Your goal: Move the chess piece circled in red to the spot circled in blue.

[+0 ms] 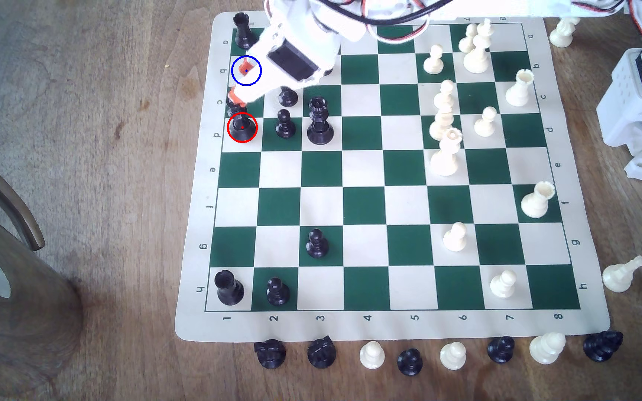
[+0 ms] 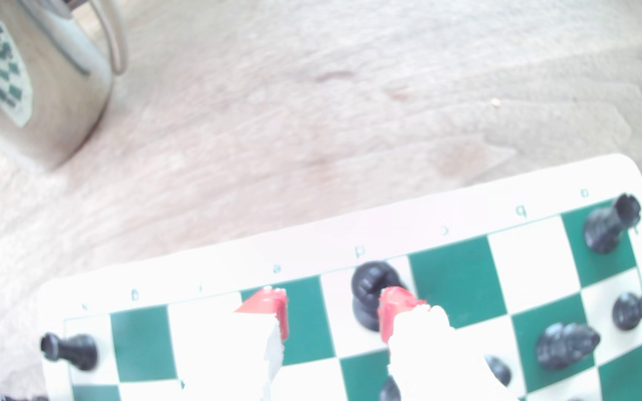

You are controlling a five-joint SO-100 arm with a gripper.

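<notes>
gripper (image 2: 333, 312): jaws part open | one red fingertip (image 2: 394, 308) beside black chess piece (image 2: 373, 285) | grasping nothing

A worn wooden table (image 1: 118, 173) is carrying a green-and-cream chess mat (image 1: 389, 327), a metal jug (image 2: 37, 77) well apart from it, and captured black and cream pieces (image 1: 412, 360) lining the mat's near edge.
</notes>
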